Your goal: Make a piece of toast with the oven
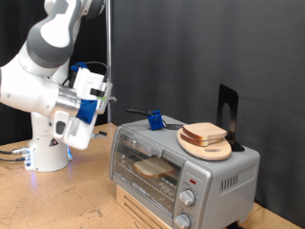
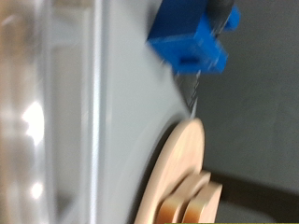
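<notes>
One piece of toast [image 1: 152, 169] is seen lying flat on the wire rack inside the oven [image 1: 181, 164], behind the closed glass door, its broad faces horizontal and its long axis along the oven's width. Two more slices [image 1: 205, 133], stacked, are carried on a round wooden board [image 1: 206, 146] on the oven's top, near a blue object [image 1: 153, 120] at the top's far edge. The gripper [image 1: 84, 113] is held beyond the oven's left end in the exterior view; its fingers are apart.
</notes>
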Robot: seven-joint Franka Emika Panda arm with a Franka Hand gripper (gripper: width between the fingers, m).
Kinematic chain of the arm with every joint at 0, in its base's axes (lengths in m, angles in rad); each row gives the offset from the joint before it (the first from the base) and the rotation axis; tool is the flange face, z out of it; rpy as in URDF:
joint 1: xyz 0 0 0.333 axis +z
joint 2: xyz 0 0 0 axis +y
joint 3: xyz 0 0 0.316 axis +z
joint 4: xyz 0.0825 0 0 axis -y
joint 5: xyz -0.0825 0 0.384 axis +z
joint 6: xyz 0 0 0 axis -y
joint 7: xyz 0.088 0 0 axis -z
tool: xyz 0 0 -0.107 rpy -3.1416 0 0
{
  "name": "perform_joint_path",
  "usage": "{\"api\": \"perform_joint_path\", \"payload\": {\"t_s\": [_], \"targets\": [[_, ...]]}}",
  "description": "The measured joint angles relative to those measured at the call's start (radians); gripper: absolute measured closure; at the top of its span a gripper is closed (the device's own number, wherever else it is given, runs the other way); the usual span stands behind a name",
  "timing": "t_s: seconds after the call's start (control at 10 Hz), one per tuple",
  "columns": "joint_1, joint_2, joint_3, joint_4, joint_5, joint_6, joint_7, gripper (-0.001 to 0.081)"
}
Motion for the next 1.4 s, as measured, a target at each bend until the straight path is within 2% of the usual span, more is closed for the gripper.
{"api": "perform_joint_path", "payload": {"t_s": [0.1,0.2,0.4,0.6,0.9,1.0,1.2,1.4], "targets": [[-0.020,0.008,0.003,0.019,0.001,0.020,0.013,0.0124],[-0.052,0.058,0.024,0.048,-0.001,0.033,0.032,0.0124],[-0.050,0.053,0.023,0.044,-0.002,0.032,0.028,0.0124],[-0.066,0.058,0.007,0.057,0.035,0.031,0.050,0.0124],[-0.130,0.110,0.008,0.130,0.052,0.057,0.096,0.0124],[-0.152,0.146,0.021,0.164,0.043,0.078,0.111,0.0124],[-0.186,0.247,0.075,0.245,-0.051,0.151,0.165,0.0124],[-0.178,0.387,0.133,0.327,-0.203,0.274,0.257,0.0124]]}}
